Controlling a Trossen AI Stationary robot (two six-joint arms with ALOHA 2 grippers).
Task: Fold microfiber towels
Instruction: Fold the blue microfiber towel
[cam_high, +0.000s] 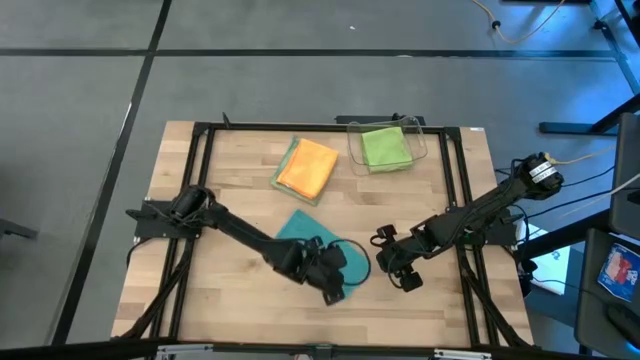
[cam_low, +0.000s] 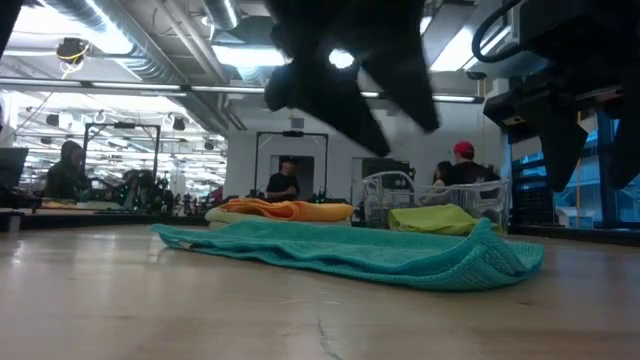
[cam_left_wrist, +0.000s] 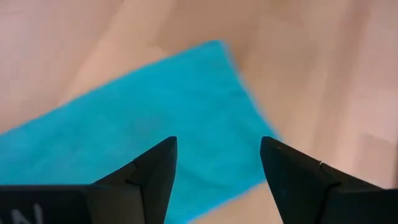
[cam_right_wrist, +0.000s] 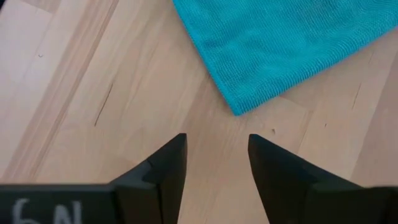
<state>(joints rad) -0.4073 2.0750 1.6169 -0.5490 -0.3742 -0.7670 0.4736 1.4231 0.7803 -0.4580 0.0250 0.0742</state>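
Teal towel lies flat on bench, folded in half once. Left claw open above it; right claw open beside corner. Next: lower, pinch edges, both sides.

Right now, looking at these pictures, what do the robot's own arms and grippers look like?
Both arms are dark, nearly black, slim and jointed. The left gripper has two matte black wedge-shaped fingers tapering to blunt tips, with part of a pale handwritten mark on its body. The right gripper has the same fingers and a mark that looks like "6N". A black cable loops beside the left gripper, and the right arm's base joint is capped in silver.
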